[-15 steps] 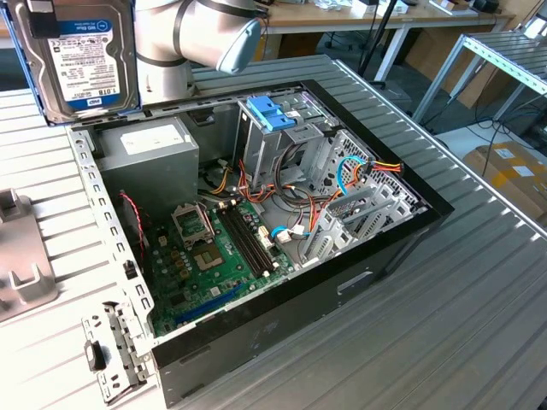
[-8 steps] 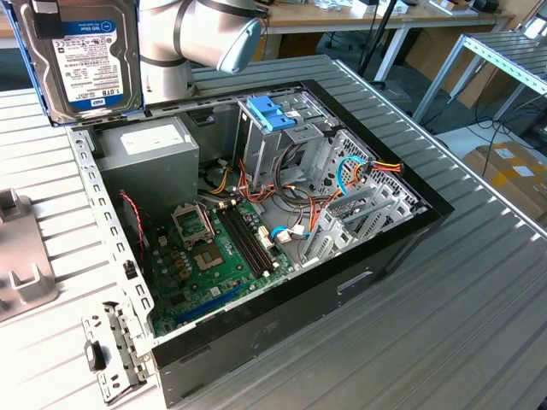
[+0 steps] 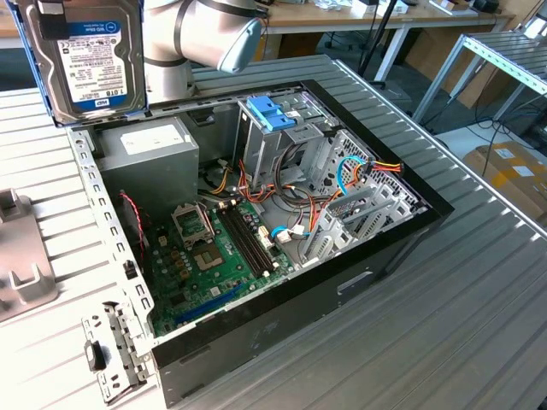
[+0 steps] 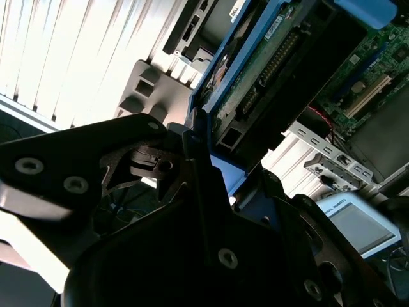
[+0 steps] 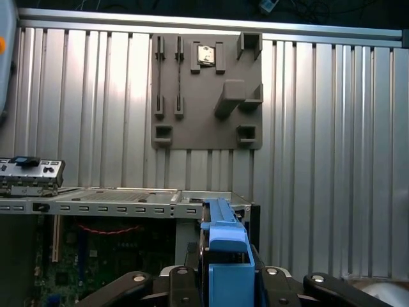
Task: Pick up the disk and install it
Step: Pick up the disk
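The disk (image 3: 90, 55), silver-grey with a white label and clipped in a light-blue frame, hangs in the air at the exterior view's upper left, above the rear corner of the open computer case (image 3: 367, 256). In the first wrist view my gripper (image 5: 227, 284) is shut on the disk's blue frame (image 5: 225, 246), which stands on edge over the case's rim. The second wrist view shows the disk's underside and connector edge (image 4: 268, 70) rising from the black fingers (image 4: 192, 166) clamped on the frame.
Inside the case are a grey drive cage with blue tabs (image 3: 272, 120), a grey power supply box (image 3: 149, 149), the green motherboard (image 3: 209, 256) and loose coloured cables (image 3: 359, 175). A grey fixture plate (image 5: 208, 89) lies on the ribbed table beside the case.
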`<state>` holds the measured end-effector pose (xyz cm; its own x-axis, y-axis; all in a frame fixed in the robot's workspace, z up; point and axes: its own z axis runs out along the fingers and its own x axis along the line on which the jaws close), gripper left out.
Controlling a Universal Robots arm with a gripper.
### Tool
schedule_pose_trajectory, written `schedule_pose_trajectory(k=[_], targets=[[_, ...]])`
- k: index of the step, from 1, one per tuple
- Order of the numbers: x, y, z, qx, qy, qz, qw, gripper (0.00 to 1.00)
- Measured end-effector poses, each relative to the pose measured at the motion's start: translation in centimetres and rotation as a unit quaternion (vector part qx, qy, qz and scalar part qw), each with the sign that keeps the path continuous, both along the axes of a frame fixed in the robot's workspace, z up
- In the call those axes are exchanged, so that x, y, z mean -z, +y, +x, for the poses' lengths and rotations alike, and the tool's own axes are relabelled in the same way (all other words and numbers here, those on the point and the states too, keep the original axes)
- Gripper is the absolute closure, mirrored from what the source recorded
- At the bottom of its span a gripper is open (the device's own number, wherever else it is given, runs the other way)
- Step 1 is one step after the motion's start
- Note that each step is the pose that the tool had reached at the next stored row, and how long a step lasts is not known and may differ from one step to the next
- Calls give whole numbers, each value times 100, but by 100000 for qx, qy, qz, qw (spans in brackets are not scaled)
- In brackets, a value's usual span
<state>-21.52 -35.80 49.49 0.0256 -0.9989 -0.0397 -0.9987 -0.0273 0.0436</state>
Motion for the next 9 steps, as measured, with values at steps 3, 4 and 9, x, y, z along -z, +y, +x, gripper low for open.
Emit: schedule_pose_trajectory(k=[3, 4, 9], targets=[[0, -6, 10, -1, 2, -2, 100000, 63], [0, -8, 13, 1, 1, -1, 100000, 63], [0, -16, 29, -2, 5, -3, 100000, 63]])
